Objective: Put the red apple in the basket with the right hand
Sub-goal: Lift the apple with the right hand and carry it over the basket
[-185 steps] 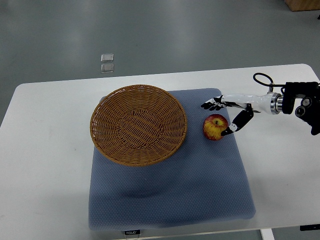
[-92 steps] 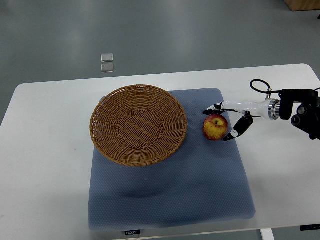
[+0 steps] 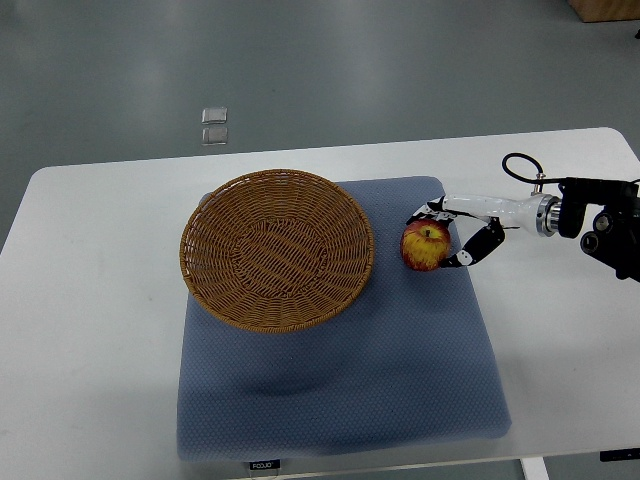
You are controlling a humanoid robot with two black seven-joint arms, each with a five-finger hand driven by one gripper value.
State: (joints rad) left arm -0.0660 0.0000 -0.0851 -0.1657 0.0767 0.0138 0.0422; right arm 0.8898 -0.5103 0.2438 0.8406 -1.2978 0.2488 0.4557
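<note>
A red and yellow apple point(image 3: 425, 247) lies on the blue-grey mat point(image 3: 340, 370), just right of the round wicker basket point(image 3: 277, 247). My right hand point(image 3: 447, 236) comes in from the right edge and is wrapped around the apple. Its fingers point(image 3: 426, 211) curl over the far side and its thumb presses the near right side. The apple looks to sit at mat level. The basket holds nothing. The left arm does not show.
The mat lies on a white table point(image 3: 90, 330). The right forearm and its black cable point(image 3: 520, 165) reach over the table's right part. Two small clear squares point(image 3: 214, 124) lie on the floor beyond the table.
My right hand has closed from a spread pose beside the apple to a grip around it. The apple has shifted slightly left and away from me.
</note>
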